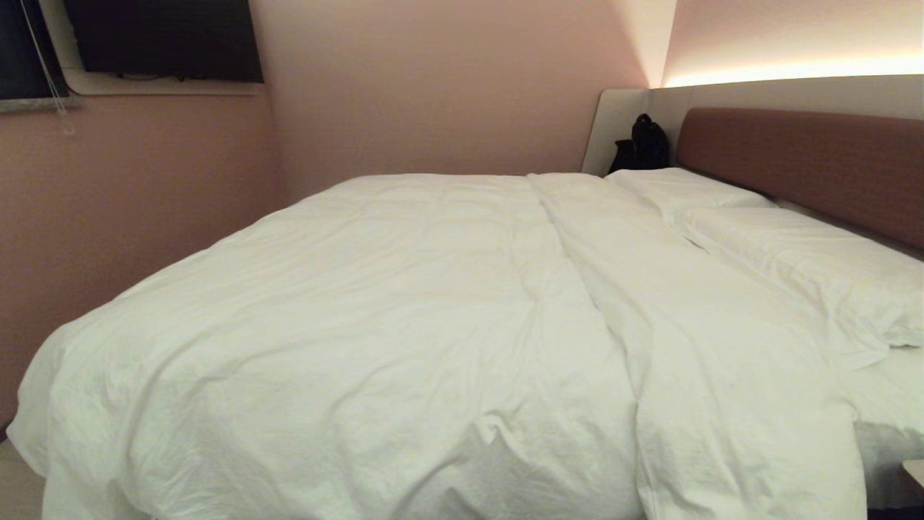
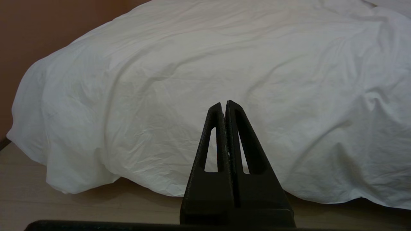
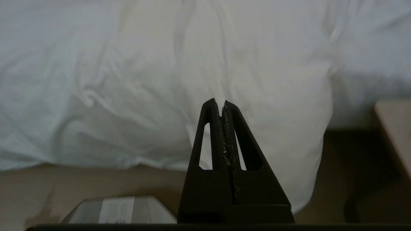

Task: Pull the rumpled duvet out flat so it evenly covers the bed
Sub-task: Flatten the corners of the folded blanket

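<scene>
A: Head view, a hotel-style room: the white duvet (image 1: 375,325) lies creased across the bed (image 1: 808,166), its near edge spilling over the foot and the left corner. A long fold runs from the near edge toward the far edge, and to the right of that fold a narrower band of the quilt lies beside two pillows (image 1: 779,238).

B: And the arms?

A: Neither shows from the head. Left wrist view: the left gripper (image 2: 224,103) hangs low in front of the bed, jaws pressed together on nothing, clear of the cloth. The duvet's hem droops nearly to the wooden floor (image 2: 80,205) there.

B: The right side?

A: Right wrist view: the right gripper (image 3: 218,102) points at the quilt's hanging edge, jaws likewise pressed together and empty. A pale wooden surface (image 3: 393,128) stands just beside the bed.

B: Anything else in the room?

A: A black bag (image 1: 641,144) sits at the far corner by the headboard.
</scene>
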Robot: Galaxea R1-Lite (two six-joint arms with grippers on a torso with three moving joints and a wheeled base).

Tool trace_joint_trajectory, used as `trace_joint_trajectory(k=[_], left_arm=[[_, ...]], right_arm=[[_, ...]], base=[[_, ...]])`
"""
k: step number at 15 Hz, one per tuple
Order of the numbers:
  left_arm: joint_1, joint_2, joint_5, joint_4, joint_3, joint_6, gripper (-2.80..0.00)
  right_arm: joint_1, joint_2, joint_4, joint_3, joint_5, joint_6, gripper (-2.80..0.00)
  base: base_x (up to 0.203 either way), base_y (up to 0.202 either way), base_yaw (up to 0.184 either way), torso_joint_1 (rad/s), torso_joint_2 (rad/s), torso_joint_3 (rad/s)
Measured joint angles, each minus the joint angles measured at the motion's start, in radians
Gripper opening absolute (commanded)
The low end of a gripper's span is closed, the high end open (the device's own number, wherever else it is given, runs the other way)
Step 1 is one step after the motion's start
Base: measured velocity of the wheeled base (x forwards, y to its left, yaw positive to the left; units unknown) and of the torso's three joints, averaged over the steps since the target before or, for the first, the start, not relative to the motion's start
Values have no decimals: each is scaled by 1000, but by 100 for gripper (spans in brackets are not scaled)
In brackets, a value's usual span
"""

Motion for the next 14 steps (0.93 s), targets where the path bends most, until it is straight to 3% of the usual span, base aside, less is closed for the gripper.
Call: trace_joint_trajectory(k=[3, 6, 9, 14], left_arm=[[0, 0, 0, 0, 0, 0, -280], [0, 0, 0, 0, 0, 0, -280], [0, 0, 0, 0, 0, 0, -280], [0, 0, 0, 0, 0, 0, -280]], right_arm=[[-76, 396, 0, -57, -2, 103, -280], [-221, 784, -41, -128, 1, 148, -280], [-403, 1059, -120, -151, 33, 127, -280], [-594, 1356, -339, -180, 135, 3, -280]], base=[[0, 0, 0, 0, 0, 0], [0, 0, 0, 0, 0, 0], [0, 0, 0, 0, 0, 0], [0, 0, 0, 0, 0, 0]])
